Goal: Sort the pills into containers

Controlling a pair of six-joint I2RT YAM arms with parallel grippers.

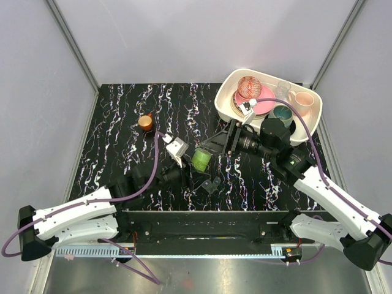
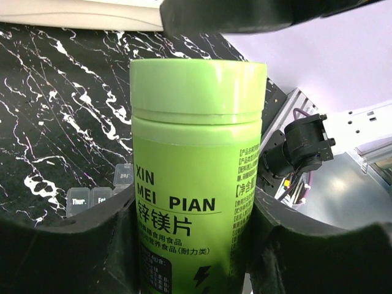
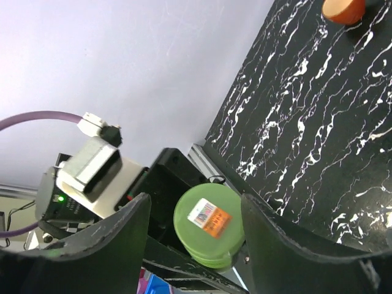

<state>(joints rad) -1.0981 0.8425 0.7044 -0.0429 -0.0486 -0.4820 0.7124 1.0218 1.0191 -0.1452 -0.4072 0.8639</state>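
A green bottle [image 1: 201,160] with a green cap stands upright between the jaws of my left gripper [image 1: 188,165]. In the left wrist view both jaws press its sides, so my left gripper [image 2: 193,211] is shut on the bottle [image 2: 196,122]. My right gripper [image 1: 212,147] reaches in from the right. In its wrist view the stickered cap [image 3: 208,225] sits between the fingers with a gap on each side, so my right gripper [image 3: 195,203] is open. The dark pill box [image 1: 211,185] lies just in front of the bottle; its compartments [image 2: 92,198] show behind my left jaw. No pills are in view.
A small orange cup [image 1: 146,122] stands at the back left of the marbled table, also seen in the right wrist view [image 3: 343,8]. A white tray [image 1: 306,131] at the back right holds a pink plate, cups and a patterned ball.
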